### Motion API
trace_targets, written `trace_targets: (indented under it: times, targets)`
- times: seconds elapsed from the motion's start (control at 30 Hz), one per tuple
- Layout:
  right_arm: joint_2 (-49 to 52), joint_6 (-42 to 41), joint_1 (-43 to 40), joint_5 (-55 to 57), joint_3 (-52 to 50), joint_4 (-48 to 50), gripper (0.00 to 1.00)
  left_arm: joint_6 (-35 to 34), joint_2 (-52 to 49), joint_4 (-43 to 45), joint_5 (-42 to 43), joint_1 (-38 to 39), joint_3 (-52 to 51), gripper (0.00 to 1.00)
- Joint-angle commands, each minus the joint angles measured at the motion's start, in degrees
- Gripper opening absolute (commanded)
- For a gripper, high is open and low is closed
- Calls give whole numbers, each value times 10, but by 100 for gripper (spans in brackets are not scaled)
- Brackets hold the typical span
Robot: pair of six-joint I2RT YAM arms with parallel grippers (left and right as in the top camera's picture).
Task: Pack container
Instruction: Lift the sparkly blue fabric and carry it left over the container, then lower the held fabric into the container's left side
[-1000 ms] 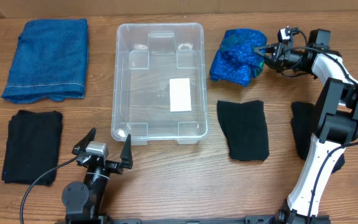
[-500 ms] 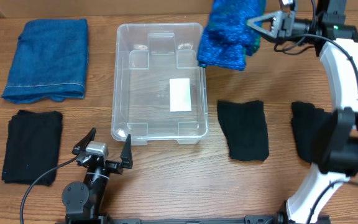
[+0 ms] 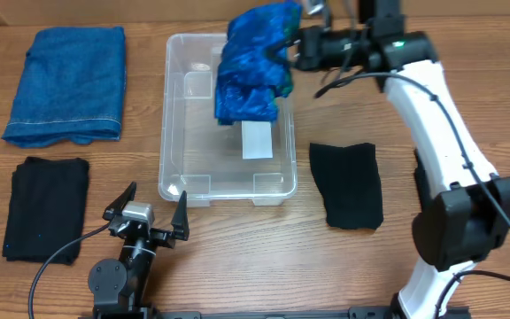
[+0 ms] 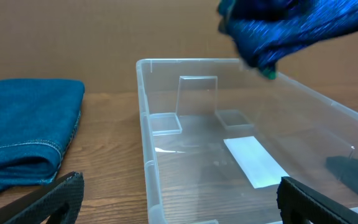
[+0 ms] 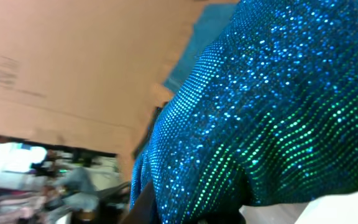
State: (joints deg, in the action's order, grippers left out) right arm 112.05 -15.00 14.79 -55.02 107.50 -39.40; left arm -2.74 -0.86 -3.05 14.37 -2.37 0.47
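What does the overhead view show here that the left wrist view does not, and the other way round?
Only overhead: the right arm holding the sparkly blue cloth over the container, and the folded black cloth at the near left. Only left wrist: a low side look that shows the sparkly blue cloth hanging above the rim of the container, clear of its floor. Both: the container, its white label, the folded plain blue cloth, the sparkly blue cloth, and the left fingers spread open.

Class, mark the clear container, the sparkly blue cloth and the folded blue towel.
container (image 3: 197, 146), overhead view, bare floor.
sparkly blue cloth (image 3: 251, 66), overhead view, middle of bundle.
folded blue towel (image 3: 65, 84), overhead view, centre.
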Motion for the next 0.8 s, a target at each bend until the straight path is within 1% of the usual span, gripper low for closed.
trace_targets:
  times: [0.0, 0.17, 0.33, 0.6, 0.77]
  targets:
    - [-8, 1, 40, 94, 5, 15, 4, 11, 6, 1, 1, -3, -2, 100]
    - [-8, 1, 80, 167, 5, 16, 4, 11, 6, 1, 1, -3, -2, 100]
    - [-6, -1, 94, 211, 5, 16, 4, 11, 6, 1, 1, -3, -2, 100]
    - [39, -30, 94, 213, 5, 47, 4, 11, 6, 1, 1, -3, -2, 100]
    - [75, -56, 94, 166, 5, 86, 4, 11, 6, 1, 1, -3, -2, 100]
